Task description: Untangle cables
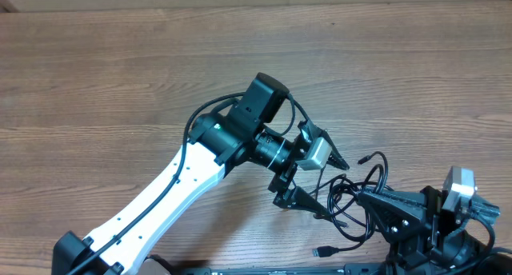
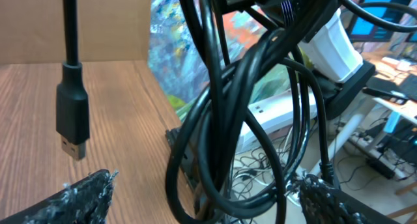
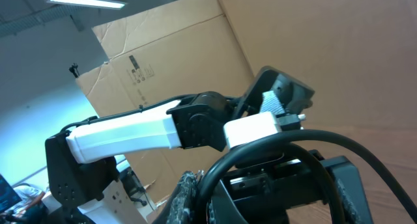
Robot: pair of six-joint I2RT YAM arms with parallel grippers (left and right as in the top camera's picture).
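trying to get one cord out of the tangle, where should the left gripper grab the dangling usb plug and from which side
Probably on the black moulded body of the usb plug, above the silver tip. It hangs upright, clear of the cable bundle, so the open left gripper could come in level from the side away from the bundle.

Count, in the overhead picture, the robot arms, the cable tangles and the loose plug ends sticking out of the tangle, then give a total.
robot arms: 2, the left arm and the right arm
cable tangle: 1
loose plug ends: 2
total: 5
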